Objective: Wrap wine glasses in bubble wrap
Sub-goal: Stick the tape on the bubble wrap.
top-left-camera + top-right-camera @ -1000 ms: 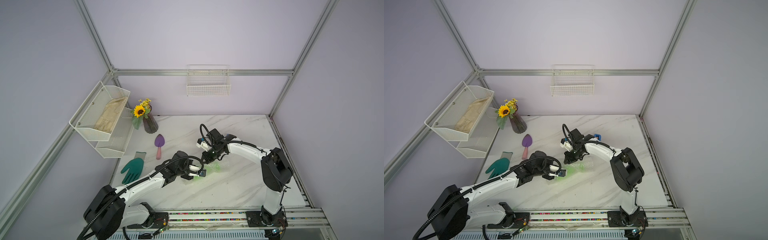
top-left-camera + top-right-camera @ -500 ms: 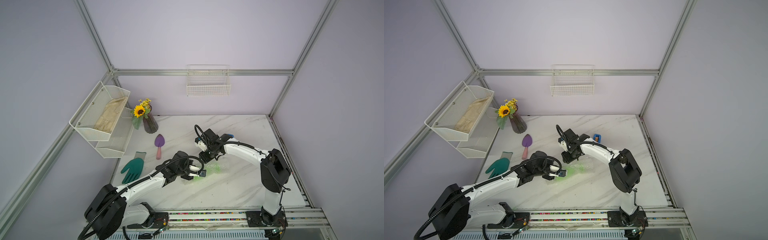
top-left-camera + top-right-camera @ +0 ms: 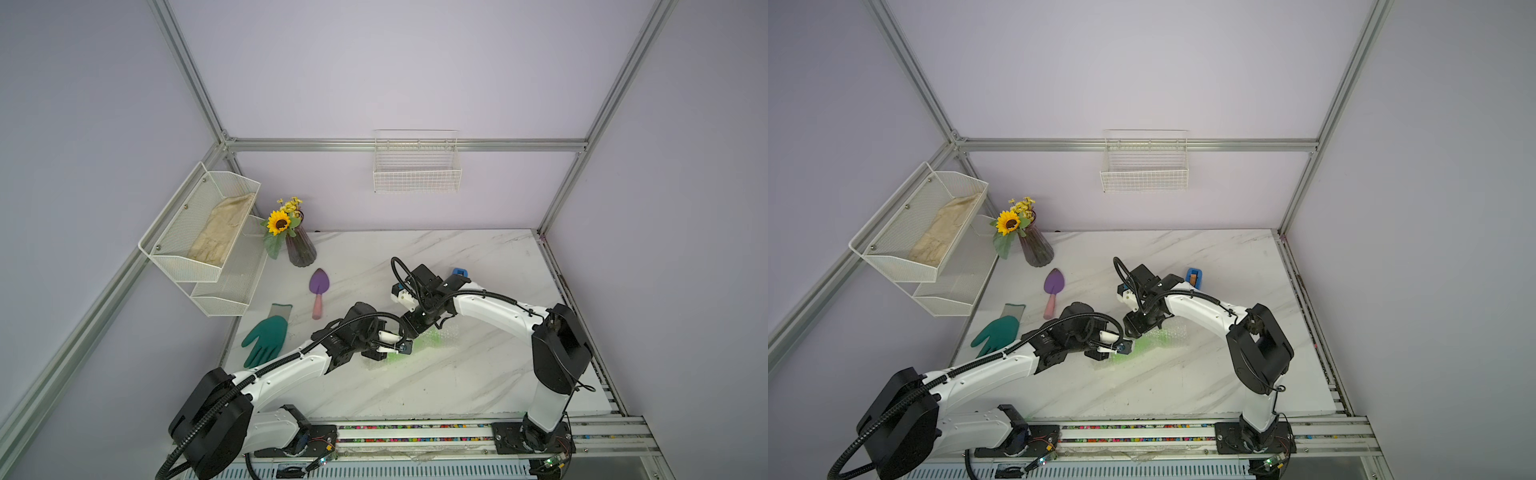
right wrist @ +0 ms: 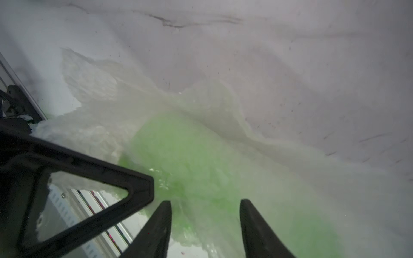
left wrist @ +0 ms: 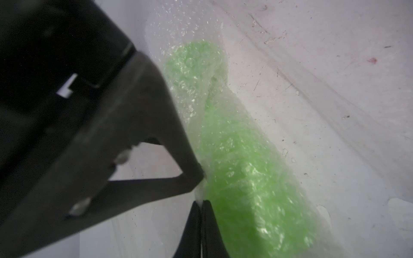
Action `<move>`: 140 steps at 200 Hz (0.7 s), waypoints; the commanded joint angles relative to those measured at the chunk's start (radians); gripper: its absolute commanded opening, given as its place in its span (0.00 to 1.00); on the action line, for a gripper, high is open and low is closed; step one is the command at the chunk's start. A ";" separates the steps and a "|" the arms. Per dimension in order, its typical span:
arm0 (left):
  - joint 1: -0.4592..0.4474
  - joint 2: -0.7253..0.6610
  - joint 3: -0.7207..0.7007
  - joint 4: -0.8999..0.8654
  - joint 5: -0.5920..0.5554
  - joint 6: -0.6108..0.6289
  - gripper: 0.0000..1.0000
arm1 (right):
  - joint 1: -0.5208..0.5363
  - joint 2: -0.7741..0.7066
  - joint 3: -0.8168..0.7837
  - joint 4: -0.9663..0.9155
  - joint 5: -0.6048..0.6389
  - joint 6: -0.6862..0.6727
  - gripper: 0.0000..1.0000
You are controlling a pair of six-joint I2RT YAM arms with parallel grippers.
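The lime-green wine glass (image 3: 429,343) (image 3: 1144,347) lies on its side on the marble table, rolled in the clear bubble wrap (image 3: 448,332) (image 3: 1174,332). In the left wrist view the wine glass (image 5: 234,156) shows green through the bubble wrap (image 5: 185,26). My left gripper (image 5: 201,203) (image 3: 405,347) is shut, pinching an edge of the film beside the glass. My right gripper (image 4: 205,205) (image 3: 415,327) hangs open just over the wrapped wine glass (image 4: 190,156), with loose bubble wrap (image 4: 100,89) beyond it. The two grippers almost touch.
A purple vase with a sunflower (image 3: 300,249), a purple trowel (image 3: 319,291) and a green glove (image 3: 266,340) lie at the left. A blue tape dispenser (image 3: 1194,277) stands behind my right arm. White wire shelves (image 3: 199,241) hang on the left wall.
My right gripper has gone from shut to open, letting go of the wrap, and has shifted a little left towards my left gripper. The left gripper has stayed shut and still.
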 commanded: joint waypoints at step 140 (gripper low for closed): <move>0.002 -0.035 -0.003 -0.013 -0.007 0.061 0.00 | -0.066 0.175 0.380 -0.103 0.003 -0.077 0.85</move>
